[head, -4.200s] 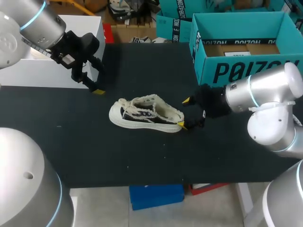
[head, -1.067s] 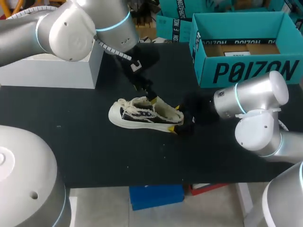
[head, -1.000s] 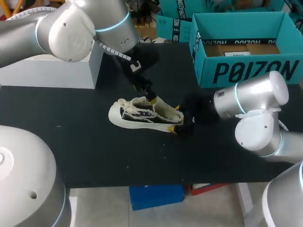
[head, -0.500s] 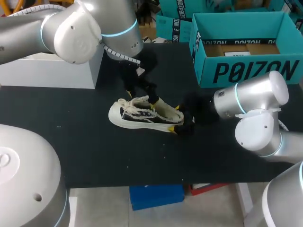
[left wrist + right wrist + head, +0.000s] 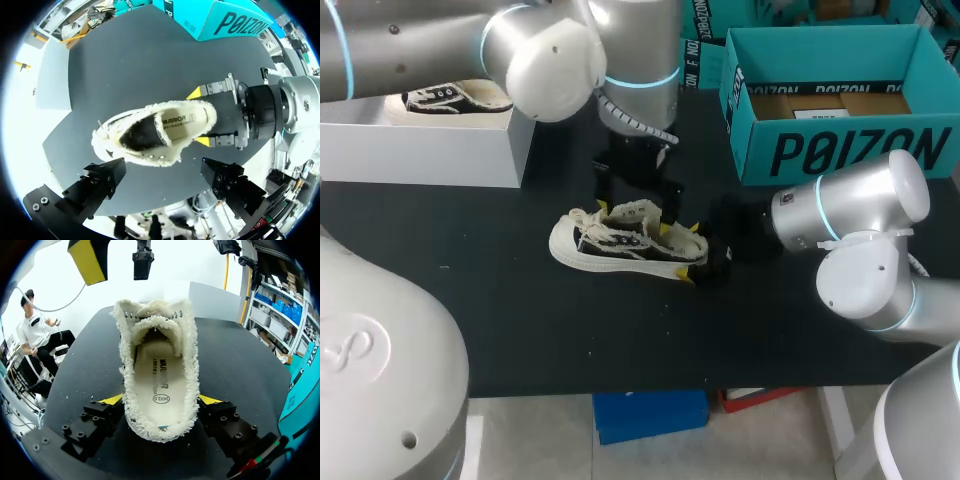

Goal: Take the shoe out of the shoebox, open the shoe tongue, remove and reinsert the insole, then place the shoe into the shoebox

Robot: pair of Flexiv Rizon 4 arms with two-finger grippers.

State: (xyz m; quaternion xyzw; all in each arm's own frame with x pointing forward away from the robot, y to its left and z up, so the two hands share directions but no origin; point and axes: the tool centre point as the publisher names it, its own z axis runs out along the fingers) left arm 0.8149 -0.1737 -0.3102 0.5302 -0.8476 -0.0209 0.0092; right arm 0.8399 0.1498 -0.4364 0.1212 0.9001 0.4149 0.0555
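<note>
While my right arm lies low over the black tabletop [image 5: 520,320], coming in from the right, its pincer [image 5: 691,252] is clamped on the heel of the shoe [image 5: 625,245], one yellow tip on each side. The right wrist view confirms it: both fingertips [image 5: 112,399] press against the frayed heel rim from opposite sides.

The shoe stands upright on its sole near the middle of the tabletop, toe towards my left side and heel towards my right. It is off-white with frayed edges and dark side panels, and its laces hang loose at the toe end. The insole [image 5: 160,375] lies flat inside the shoe, visible through the open collar.

Just beyond the shoe, my left arm comes down from above. The left pincer [image 5: 635,207] hangs over the shoe's opening with its fingers [image 5: 100,177] spread wide apart and nothing held. I cannot tell whether either tip touches the fabric.

Farthest off, at the right rear of the tabletop, the teal shoebox [image 5: 840,150] stands open, well apart from the shoe.
</note>
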